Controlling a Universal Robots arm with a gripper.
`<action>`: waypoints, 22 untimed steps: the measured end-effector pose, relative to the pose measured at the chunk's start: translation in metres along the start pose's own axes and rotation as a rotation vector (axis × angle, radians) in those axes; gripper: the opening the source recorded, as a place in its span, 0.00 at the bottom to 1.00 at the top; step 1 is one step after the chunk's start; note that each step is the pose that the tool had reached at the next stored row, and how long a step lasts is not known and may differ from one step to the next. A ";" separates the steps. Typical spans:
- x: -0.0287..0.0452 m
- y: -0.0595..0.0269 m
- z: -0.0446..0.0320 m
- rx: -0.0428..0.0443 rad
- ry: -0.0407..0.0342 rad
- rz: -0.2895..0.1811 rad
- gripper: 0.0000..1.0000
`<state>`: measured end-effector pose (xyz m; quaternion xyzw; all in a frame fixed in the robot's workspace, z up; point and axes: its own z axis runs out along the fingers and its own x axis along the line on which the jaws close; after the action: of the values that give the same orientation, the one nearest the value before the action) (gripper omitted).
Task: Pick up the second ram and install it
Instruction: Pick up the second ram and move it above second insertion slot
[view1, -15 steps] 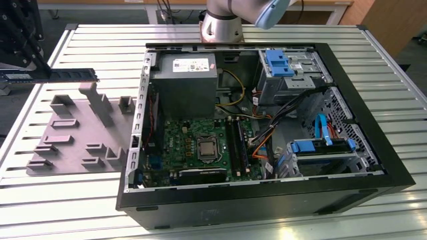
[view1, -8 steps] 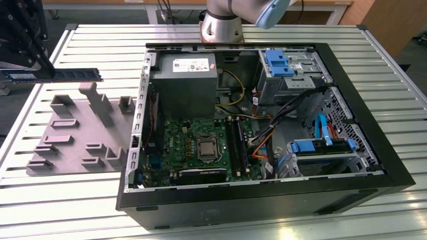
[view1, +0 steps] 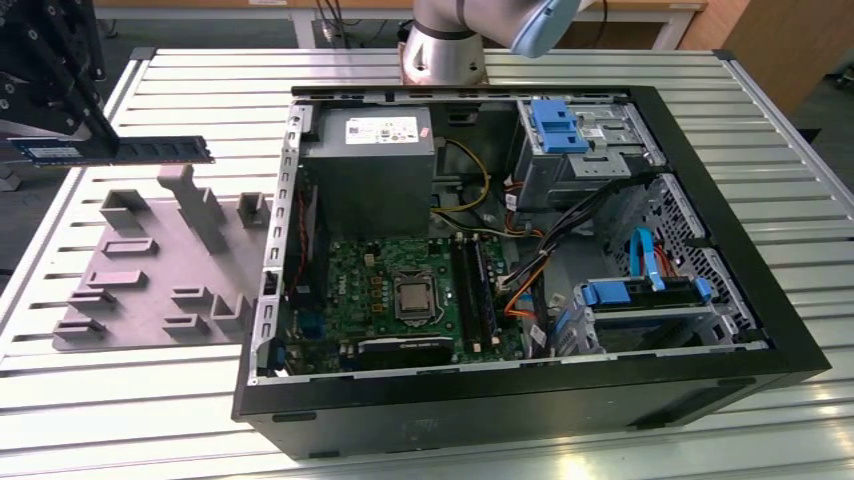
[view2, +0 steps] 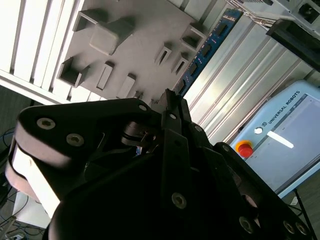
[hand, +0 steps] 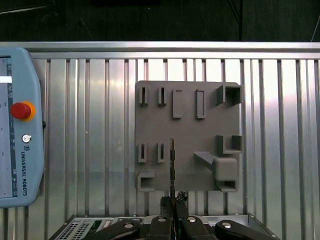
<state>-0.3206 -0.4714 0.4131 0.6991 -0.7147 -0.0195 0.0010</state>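
The hand (view1: 107, 145) sits in the upper part of the exterior view's left, clamped on the second ram (view1: 160, 149). The stick is held level and edge-up, its longer free end pointing toward the computer case (view1: 747, 360). It hangs over the far end of the grey tray (view1: 134, 290), above one of the tray's tall posts. It seems to be clear of the post, though the angle makes that hard to judge.

In the first wrist view the second ram (hand: 172, 160) shows edge-on as a thin dark line running out from the hand (hand: 172, 207), whose two fingers close against its sides. Past it lie the grey tray (hand: 190, 130), the ribbed metal desk (hand: 280, 125) and a light blue control tablet (hand: 15, 125) with a red button. In the second wrist view the blue stick (view2: 205, 50) reaches out from the black hand (view2: 170, 102) along the edge of the tray (view2: 135, 45).

The computer case lies open on the desk (view1: 160, 400), at the exterior view's centre and right. Inside it, the green motherboard (view1: 360, 290) lies flat with its long black slots (view1: 474, 290) beside the processor socket. The arm's base (view1: 447, 50) stands behind the case at the top of the frame.
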 end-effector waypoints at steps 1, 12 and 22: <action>0.0000 -0.0008 0.0000 0.0000 0.0000 0.000 0.14; -0.0004 -0.0168 -0.0005 -0.0001 0.0000 0.000 0.14; -0.0007 -0.0290 -0.0008 0.0000 0.0000 0.000 0.14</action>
<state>-0.2916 -0.4714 0.4131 0.6991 -0.7147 -0.0195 0.0010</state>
